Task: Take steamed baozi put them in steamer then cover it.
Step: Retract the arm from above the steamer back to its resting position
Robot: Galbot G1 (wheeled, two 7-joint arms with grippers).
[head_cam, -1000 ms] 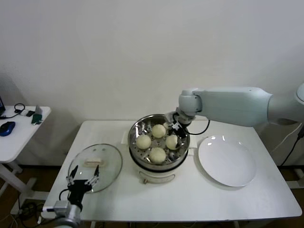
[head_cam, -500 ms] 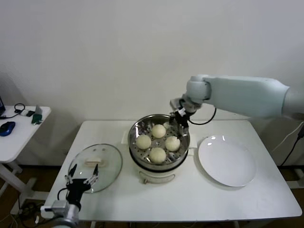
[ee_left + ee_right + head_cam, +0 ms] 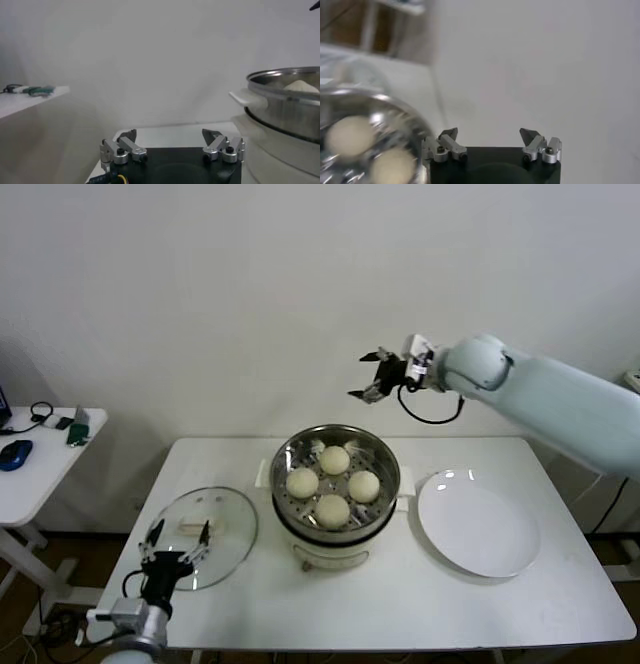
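Several cream-white baozi (image 3: pixel 333 483) lie in the shiny steel steamer (image 3: pixel 386 459) on its white cooker base at the table's middle. Two of them show in the right wrist view (image 3: pixel 350 136). My right gripper (image 3: pixel 373 374) is open and empty, raised well above the steamer's back right rim, near the wall. The glass cover (image 3: pixel 232 536) with its cream bar handle lies flat on the table left of the steamer. My left gripper (image 3: pixel 176 546) is open and empty at the cover's front edge, low by the table's front left. The steamer's rim shows in the left wrist view (image 3: pixel 280 80).
A flat white plate (image 3: pixel 478 524) lies on the table right of the steamer. A small white side table (image 3: pixel 30 469) with a mouse and cables stands far left. The wall is close behind the right gripper.
My right gripper has risen out of the steamer and swung up and back toward the wall, empty. The baozi stay in the steamer. The left gripper has barely moved.
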